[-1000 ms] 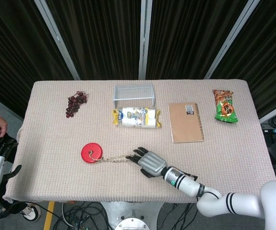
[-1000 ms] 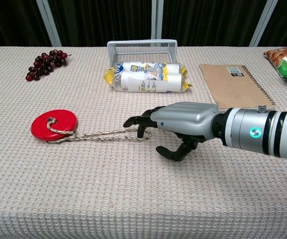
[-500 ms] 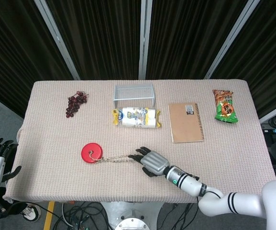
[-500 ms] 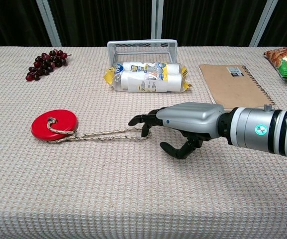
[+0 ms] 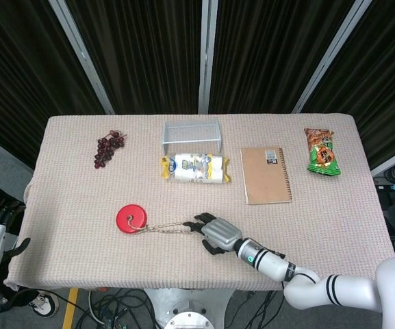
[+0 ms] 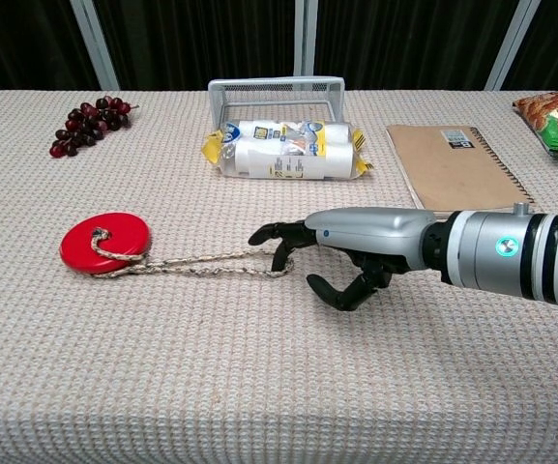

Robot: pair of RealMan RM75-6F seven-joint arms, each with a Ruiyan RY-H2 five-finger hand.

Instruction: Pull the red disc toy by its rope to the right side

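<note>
Right hand [image 6: 341,253] at the twisted rope [image 6: 201,262] of the flat red disc [image 6: 104,242].
Curled fingertips [image 6: 280,257] touch the rope's loop; whether they clamp it, I cannot tell.

No legible text. Notebook [image 6: 457,166], upper right of chest view: white label, print too small. Snack bag [image 5: 320,152], wrapped pack [image 6: 286,147]: printing unreadable.
</note>
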